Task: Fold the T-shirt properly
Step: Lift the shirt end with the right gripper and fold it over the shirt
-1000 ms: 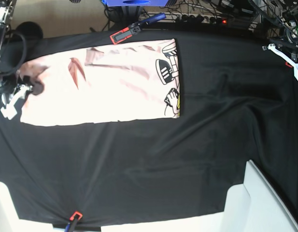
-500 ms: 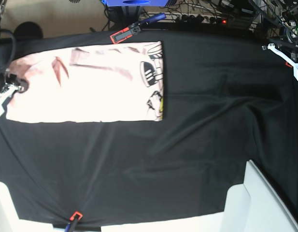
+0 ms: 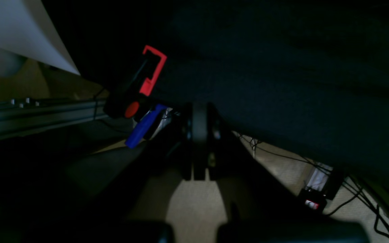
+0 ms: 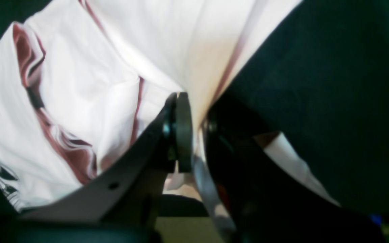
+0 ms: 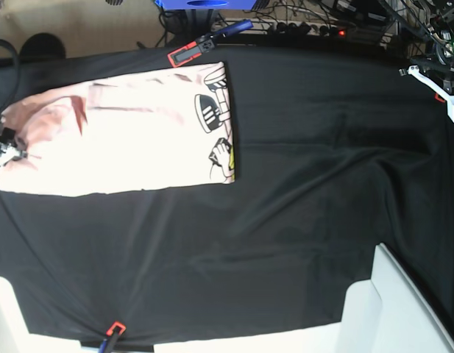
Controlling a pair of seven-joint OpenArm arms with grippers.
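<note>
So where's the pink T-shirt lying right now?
In the base view the T-shirt lies on the black table cloth at upper left, below the red clamp, its left end pinched in the right claw.

In the base view the right pincer (image 5: 0,151) sits at the left edge, mostly cut off. The shirt (image 5: 116,136) hides its own folded layers, and its print (image 5: 215,132) is too small to read. The right wrist view blurs the cloth nipped between the pads. The left wrist view is too dark to show the surface (image 3: 299,67) clearly.
</note>
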